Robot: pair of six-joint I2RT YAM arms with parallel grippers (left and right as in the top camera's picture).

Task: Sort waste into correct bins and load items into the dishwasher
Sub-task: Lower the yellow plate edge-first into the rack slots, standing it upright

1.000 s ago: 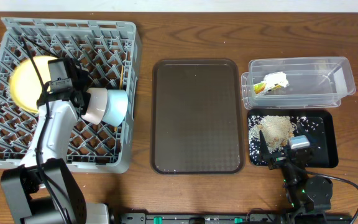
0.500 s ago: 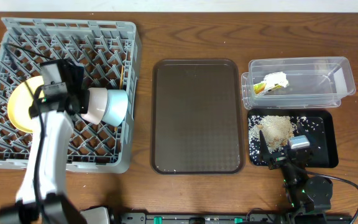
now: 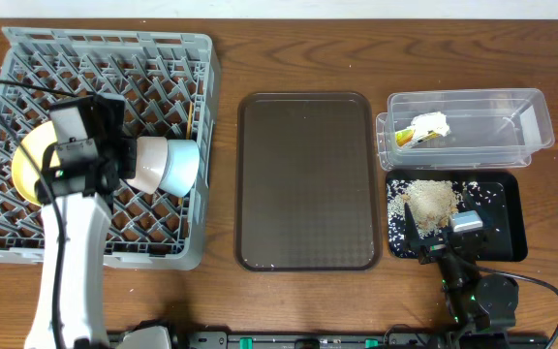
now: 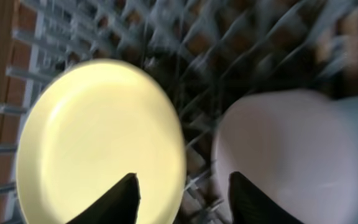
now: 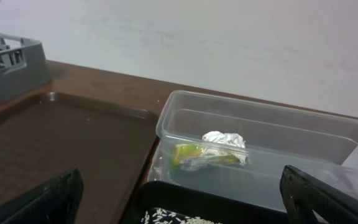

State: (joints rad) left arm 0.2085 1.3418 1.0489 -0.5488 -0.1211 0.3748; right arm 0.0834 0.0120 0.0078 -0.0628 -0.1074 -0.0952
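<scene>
Table (image 3: 298, 58): wrapper (image 3: 426, 129) in tub (image 3: 511, 102), rice (image 3: 431, 202) in black tray (image 3: 511, 247), plate (image 3: 29, 165), bowls (image 3: 148, 163) in rack (image 3: 114, 257); nearly done. Left gripper (image 4: 182, 186) parted, right gripper (image 5: 179, 190) wide, both empty.

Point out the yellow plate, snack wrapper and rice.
yellow plate (image 4: 98, 143), left wrist view, its centre
snack wrapper (image 5: 204, 158), right wrist view, its coloured middle
rice (image 3: 432, 201), overhead view, heap's centre

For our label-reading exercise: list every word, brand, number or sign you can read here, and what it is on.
No readable text anywhere.
Snack wrapper in the clear tub: coloured print, too small and blurred to read.
Dish rack, brown tray, yellow plate: no markings show.
</scene>
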